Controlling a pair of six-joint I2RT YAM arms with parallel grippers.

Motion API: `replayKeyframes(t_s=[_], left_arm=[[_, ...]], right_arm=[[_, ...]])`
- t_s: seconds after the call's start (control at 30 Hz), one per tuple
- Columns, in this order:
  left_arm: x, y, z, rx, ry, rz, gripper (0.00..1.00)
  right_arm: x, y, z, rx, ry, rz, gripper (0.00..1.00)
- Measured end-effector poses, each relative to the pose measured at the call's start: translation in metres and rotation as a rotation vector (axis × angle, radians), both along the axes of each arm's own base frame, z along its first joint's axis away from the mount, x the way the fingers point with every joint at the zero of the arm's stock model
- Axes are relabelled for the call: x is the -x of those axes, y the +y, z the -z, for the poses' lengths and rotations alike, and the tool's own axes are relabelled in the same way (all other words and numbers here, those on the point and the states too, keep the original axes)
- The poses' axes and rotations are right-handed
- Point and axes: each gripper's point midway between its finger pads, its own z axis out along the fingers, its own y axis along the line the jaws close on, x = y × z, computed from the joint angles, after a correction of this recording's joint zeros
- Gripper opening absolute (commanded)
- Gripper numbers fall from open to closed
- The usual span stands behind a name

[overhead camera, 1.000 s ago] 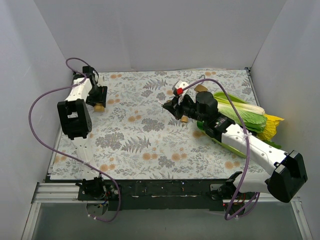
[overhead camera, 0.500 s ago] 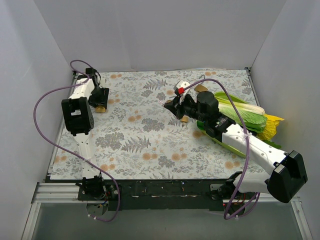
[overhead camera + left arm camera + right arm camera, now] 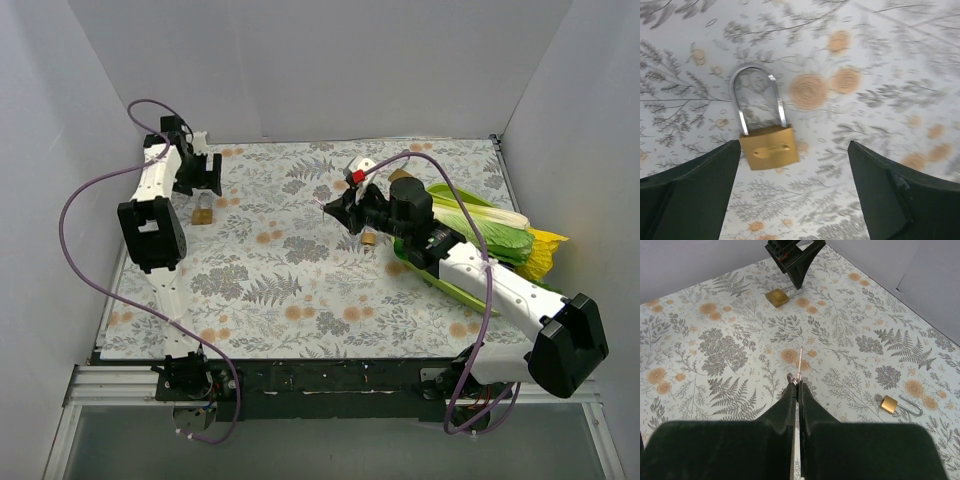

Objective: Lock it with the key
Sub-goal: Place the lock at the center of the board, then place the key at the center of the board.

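Note:
A brass padlock (image 3: pixel 203 214) with a steel shackle lies flat at the back left of the floral table; in the left wrist view (image 3: pixel 769 150) it lies between and just ahead of the fingers. My left gripper (image 3: pixel 203 178) hovers over it, open and empty (image 3: pixel 795 200). My right gripper (image 3: pixel 335 208) is at mid-table, shut on a thin key (image 3: pixel 800 360) that points toward the padlock (image 3: pixel 777 297). A second, smaller brass padlock (image 3: pixel 888 403) with its shackle swung open lies to the right of the right gripper (image 3: pixel 799 387).
A pile of leafy greens (image 3: pixel 490 232) lies along the right side under my right arm. Grey walls close in the table at the back and both sides. The small padlock (image 3: pixel 368 238) lies beside the right wrist.
My left gripper has opened wider and drawn up and back a little toward the rear wall; the padlock still lies on the table. My right gripper with the key has barely moved.

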Motion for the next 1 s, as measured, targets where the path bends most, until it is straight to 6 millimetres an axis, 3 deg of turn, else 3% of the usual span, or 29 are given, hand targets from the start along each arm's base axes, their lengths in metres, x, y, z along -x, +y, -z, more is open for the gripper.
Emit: replayKeyframes(t_s=[0.1,0.17,0.37,0.47,0.53,0.6,0.83,0.87,1.0], left_arm=[[0.000,-0.025,-0.039,0.130,-0.075,0.047,0.89],[0.015,-0.054,-0.077,0.280,-0.147,0.103,0.88],[0.137,-0.151,-0.216,0.736,-0.468,0.344,0.86],[0.202,-0.198,-0.259,0.841,-0.623,0.575,0.81],[0.234,-0.227,-0.273,0.890,-0.669,0.744,0.77],[0.250,-0.245,-0.277,0.921,-0.683,0.851,0.74],[0.254,-0.260,-0.259,0.911,-0.683,0.962,0.59],[0.256,-0.262,-0.257,0.904,-0.685,0.983,0.53],[0.261,-0.265,-0.254,0.871,-0.692,1.049,0.42]], right_arm=[[0.002,0.003,-0.005,-0.019,0.002,-0.024,0.01],[0.006,0.008,-0.010,-0.039,0.009,-0.055,0.01],[0.021,0.024,-0.027,-0.112,0.053,-0.175,0.01],[0.034,0.032,-0.030,-0.138,0.091,-0.261,0.01],[0.043,0.036,-0.031,-0.149,0.108,-0.315,0.01],[0.050,0.038,-0.032,-0.155,0.122,-0.363,0.01],[0.077,0.040,-0.035,-0.155,0.117,-0.519,0.01],[0.079,0.040,-0.035,-0.153,0.113,-0.537,0.01],[0.086,0.039,-0.035,-0.145,0.090,-0.581,0.01]])
